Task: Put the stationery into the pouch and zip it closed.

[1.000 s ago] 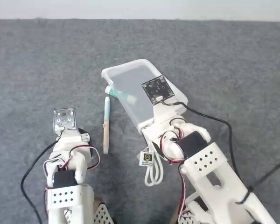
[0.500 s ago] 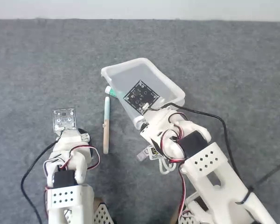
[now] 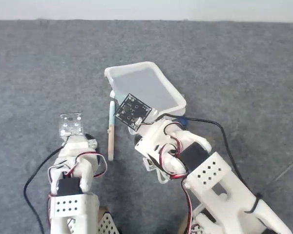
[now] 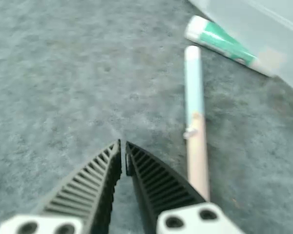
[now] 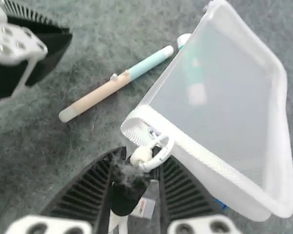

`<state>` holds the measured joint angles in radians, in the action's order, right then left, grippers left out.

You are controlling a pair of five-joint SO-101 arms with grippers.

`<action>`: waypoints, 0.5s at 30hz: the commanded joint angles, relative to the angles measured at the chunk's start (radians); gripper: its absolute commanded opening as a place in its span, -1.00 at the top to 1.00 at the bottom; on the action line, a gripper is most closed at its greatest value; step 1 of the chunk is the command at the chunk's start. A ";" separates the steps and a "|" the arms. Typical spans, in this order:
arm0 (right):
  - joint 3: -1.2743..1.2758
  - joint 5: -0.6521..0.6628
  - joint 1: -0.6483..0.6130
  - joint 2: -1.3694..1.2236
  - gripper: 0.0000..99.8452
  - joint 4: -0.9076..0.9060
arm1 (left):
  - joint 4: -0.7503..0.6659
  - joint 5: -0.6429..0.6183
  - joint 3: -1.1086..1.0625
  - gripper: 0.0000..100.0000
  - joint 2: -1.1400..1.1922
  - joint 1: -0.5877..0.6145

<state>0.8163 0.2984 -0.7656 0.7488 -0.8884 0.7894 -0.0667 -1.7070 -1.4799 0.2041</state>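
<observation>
Small shift leftward by the right arm over the last second, at the near left corner of the pouch (image 3: 146, 87). Pouch nudged and twisted a bit along with it, cord loop dragged in under the arm. Barely any shift on the left arm.

Right gripper (image 5: 136, 161) clamped on the zip pull (image 5: 142, 156) at the pouch corner, white bead and ring pinched between the ribbed black fingers (image 5: 90, 187). Pouch translucent white, lying on the grey carpet (image 3: 244, 58), zip edge on the side nearest the right arm.

Pen (image 3: 111, 129), teal at one end and tan at the other, flat on the carpet just beside the pouch, between the two arms, not in yet. Green stick (image 4: 219, 41) up against the pouch edge, one end showing through the plastic, inside or underneath, can't tell which.

Left gripper (image 4: 123, 146) pressed nearly together, holding nothing, low over the carpet beside the pen's tan end.
</observation>
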 commanded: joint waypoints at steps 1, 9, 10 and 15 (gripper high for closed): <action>-0.063 0.061 -0.010 0.051 0.99 0.074 | 0.006 0.012 0.015 0.98 -0.018 -0.040; -0.060 0.077 -0.007 0.053 0.99 0.101 | 0.011 0.011 0.015 0.98 -0.018 -0.046; -0.060 0.077 -0.001 0.062 0.99 0.101 | 0.006 0.009 0.016 0.98 -0.018 -0.046; -0.054 -0.021 0.007 0.157 0.99 0.091 | -0.023 0.015 0.099 0.98 -0.018 -0.023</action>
<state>0.8163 0.3291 -0.7641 0.8086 -0.8086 0.7894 -0.0637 -1.7054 -1.4799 0.1611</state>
